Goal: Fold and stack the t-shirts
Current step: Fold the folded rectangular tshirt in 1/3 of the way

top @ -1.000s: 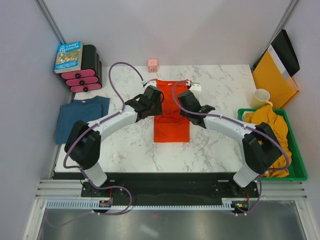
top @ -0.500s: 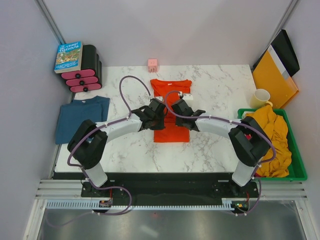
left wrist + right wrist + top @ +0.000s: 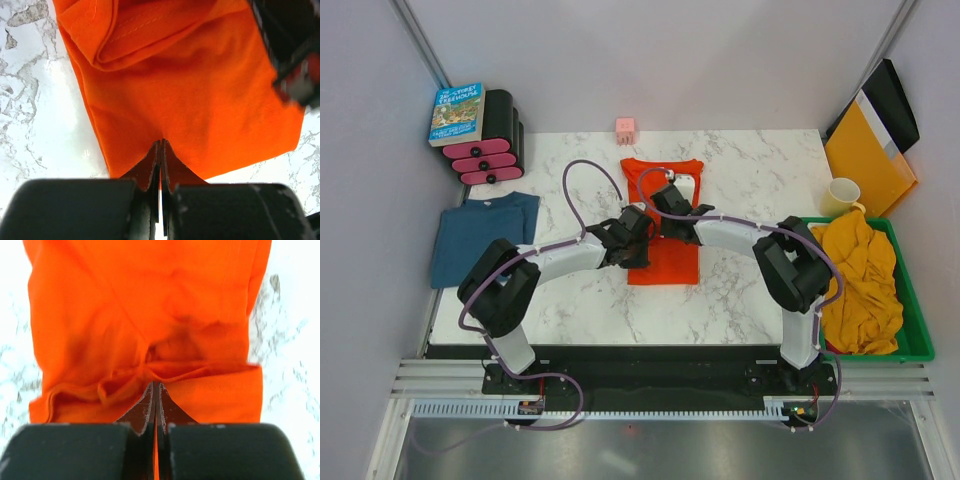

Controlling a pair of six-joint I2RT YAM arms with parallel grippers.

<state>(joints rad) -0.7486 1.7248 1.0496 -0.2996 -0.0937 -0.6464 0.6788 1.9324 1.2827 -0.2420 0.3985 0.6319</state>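
Observation:
An orange-red t-shirt (image 3: pixel 665 265) lies folded into a long strip at the middle of the table. Both grippers are over it. My left gripper (image 3: pixel 640 238) is shut, its tips resting on the cloth near the shirt's left edge (image 3: pixel 200 100). My right gripper (image 3: pixel 665 208) is shut too, and its tips press into a bunched crease of the shirt (image 3: pixel 125 300). No cloth shows clearly between either pair of fingers (image 3: pixel 161 142) (image 3: pixel 155 385). A dark teal-blue t-shirt (image 3: pixel 485 235) lies folded at the left. A mustard-yellow t-shirt (image 3: pixel 860 270) is heaped in the green tray (image 3: pixel 912 345).
A cream mug (image 3: pixel 842 195) and a stiff yellow-orange folder (image 3: pixel 865 155) stand at the right rear. A book (image 3: pixel 457 112) on a small black drawer unit with pink fronts sits at the back left. A small pink cube (image 3: pixel 625 128) rests behind the orange shirt.
Both grippers went from part open to shut. They moved down towards the shirt. The right one then shifted left.

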